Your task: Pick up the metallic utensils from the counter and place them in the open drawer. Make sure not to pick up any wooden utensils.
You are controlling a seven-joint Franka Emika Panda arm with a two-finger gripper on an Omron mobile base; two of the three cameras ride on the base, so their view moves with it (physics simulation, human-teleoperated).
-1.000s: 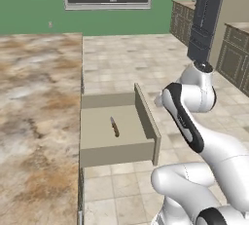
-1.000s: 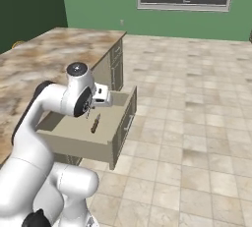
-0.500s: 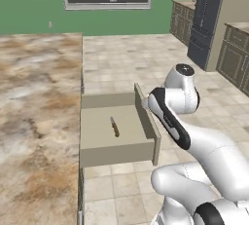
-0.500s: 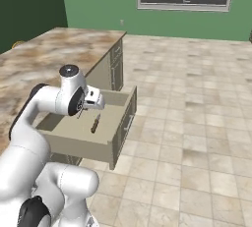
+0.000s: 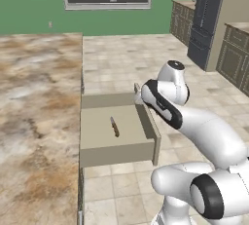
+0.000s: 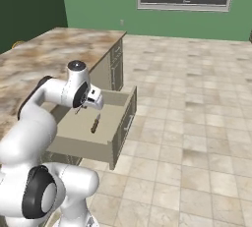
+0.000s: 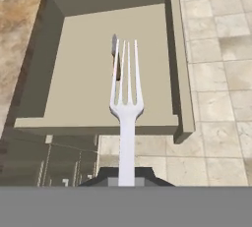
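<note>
The pincer (image 7: pixel 126 181) is closed on the handle of a pale silvery fork (image 7: pixel 126 91), with the 4 tines pointing toward 12 o'clock in the hand view. The fork hangs above the drawer (image 7: pixel 78 69), tines over the drawer floor and handle crossing the near wall.

In the left base view the drawer (image 5: pixel 107 146) stands pulled out from the surface (image 5: pixel 34 121), whose marbled top lies at 9 o'clock from it. A knife (image 5: pixel 115 127) with a dark brown handle lies flat on the drawer floor, near the middle, blade toward the far wall. In the hand view the knife (image 7: pixel 116 56) lies partly behind the left tines of the fork.

In the right base view the arm bends over the drawer (image 6: pixel 86 145) from 9 o'clock, and the knife (image 6: pixel 95 123) lies inside on the floor. The front panel (image 6: pixel 124 123) sits at 3 o'clock of the drawer box, over the tiled floor (image 6: pixel 197 137).
</note>
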